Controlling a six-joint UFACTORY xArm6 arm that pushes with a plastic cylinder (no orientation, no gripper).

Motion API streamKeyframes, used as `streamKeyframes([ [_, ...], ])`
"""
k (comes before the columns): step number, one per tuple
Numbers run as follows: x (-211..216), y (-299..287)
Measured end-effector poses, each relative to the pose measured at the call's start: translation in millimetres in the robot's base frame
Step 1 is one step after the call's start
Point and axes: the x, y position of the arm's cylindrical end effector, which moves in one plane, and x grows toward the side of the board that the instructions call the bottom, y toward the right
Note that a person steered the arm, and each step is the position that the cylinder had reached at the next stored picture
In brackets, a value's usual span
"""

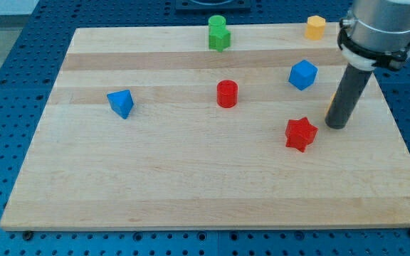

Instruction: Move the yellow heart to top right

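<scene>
My tip (337,126) rests on the wooden board (191,178) at the view's right. Only a thin yellow sliver (330,107) shows at the rod's left edge; this looks like the yellow heart, almost fully hidden behind the rod, so its shape cannot be made out. The red star (300,134) lies just left of the tip. The blue cube (302,75) sits up and to the left of the tip. A yellow hexagon (315,27) lies near the board's top right.
A green cylinder (217,23) and a green star (220,39) sit together at the top centre. A red cylinder (227,94) is mid-board. A blue triangle (121,103) is at the left. The board's right edge is close to the rod.
</scene>
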Motion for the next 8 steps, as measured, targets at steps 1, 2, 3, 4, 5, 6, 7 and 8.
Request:
streamKeyframes([
  [1,-1.4,3.5],
  [2,-1.4,3.5],
  [3,2.1,3.5],
  [4,3.7,3.5],
  [5,3.7,3.6],
  [6,3.6,8.8],
  [7,3.6,8.8],
  [8,-3.9,8.8],
])
